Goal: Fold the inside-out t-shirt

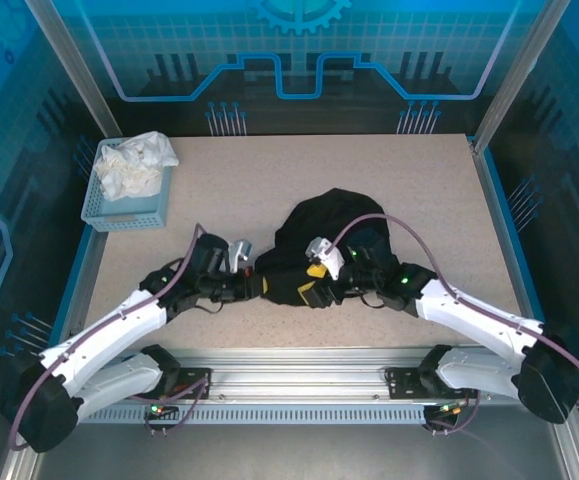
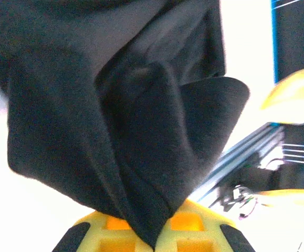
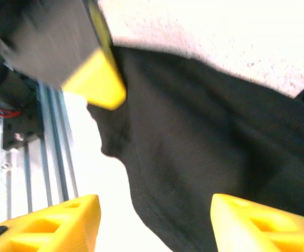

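Speckled beige counter (image 1: 389, 170) forms the work surface of a blue-lit enclosure, with a pale blue basket (image 1: 129, 212) holding a white cloth (image 1: 134, 165) at its far left corner. The inside-out t-shirt (image 1: 319, 225) lies as a crumpled black mound near the front middle of the counter, between the two arms. No neat edge, flat panel or stacked layer shows, and no print is visible. I judge the folding barely begun: the garment has yet to be spread flat, and every fold is left to do.

The left arm reaches in low from the left with its elbow bent. The left hand (image 2: 154, 233) is clamped on a bunched fold at the shirt's near left edge, and the wrist view shows black cloth pinched tight between the yellow fingers. The right arm stretches in from the right, forearm low over the counter and wrist turned toward the left hand. The right hand (image 3: 154, 220) has its fingers apart and holds nothing. It is poised over the shirt's near edge, just beside the left hand.
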You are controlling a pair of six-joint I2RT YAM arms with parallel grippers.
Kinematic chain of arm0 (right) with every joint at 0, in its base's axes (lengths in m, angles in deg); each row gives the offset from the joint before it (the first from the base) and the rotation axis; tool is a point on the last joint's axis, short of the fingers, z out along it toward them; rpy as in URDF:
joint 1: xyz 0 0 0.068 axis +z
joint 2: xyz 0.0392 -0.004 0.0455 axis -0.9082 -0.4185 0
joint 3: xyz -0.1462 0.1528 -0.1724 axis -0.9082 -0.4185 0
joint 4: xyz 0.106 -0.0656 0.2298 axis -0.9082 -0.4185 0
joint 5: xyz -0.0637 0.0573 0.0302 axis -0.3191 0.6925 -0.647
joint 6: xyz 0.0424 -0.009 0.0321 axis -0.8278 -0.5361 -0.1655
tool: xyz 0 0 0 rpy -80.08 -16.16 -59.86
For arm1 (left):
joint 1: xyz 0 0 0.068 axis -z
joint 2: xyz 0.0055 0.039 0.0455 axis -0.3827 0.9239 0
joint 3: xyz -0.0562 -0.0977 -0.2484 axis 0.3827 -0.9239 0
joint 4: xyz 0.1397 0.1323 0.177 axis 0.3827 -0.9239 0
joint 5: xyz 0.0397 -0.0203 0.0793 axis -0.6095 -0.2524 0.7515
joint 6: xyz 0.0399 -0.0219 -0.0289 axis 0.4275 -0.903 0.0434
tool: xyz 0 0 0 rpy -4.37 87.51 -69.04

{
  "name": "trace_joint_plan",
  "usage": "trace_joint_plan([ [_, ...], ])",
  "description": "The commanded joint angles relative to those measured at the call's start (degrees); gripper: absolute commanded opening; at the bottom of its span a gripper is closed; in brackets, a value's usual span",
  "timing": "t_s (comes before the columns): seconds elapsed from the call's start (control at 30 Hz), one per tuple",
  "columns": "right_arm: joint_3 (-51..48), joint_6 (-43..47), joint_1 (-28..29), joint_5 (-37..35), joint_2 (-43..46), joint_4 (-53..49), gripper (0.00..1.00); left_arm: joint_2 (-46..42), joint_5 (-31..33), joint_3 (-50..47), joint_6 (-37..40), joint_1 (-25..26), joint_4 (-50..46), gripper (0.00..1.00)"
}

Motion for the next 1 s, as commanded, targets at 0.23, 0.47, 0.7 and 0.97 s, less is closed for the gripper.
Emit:
trace_joint_plan([
  [0.23, 13.4, -13.2, -12.5, -20.8, -13.0, -5.9, 0.63, -1.8, 20.4, -0.1, 4.9, -0.2, -0.6, 0.62],
  [0.47, 20.1, -16.5, -20.8, -20.2, -26.0, -6.0, 0.7, 8.8, 20.9, 6.0, 8.5, -3.3, 12.1, 0.82],
  [0.7, 27.3, -19.6, -24.4, -16.6, -38.4, -7.2, 0.76, 32.3, 13.4, 19.3, 13.6, -4.1, 9.4, 0.84],
  [0.97, 35.9, -22.3, -25.7, -7.9, -46.6, -2.4, 0.27, 42.3, 6.1, 23.2, 13.3, -4.5, 13.5, 0.28],
])
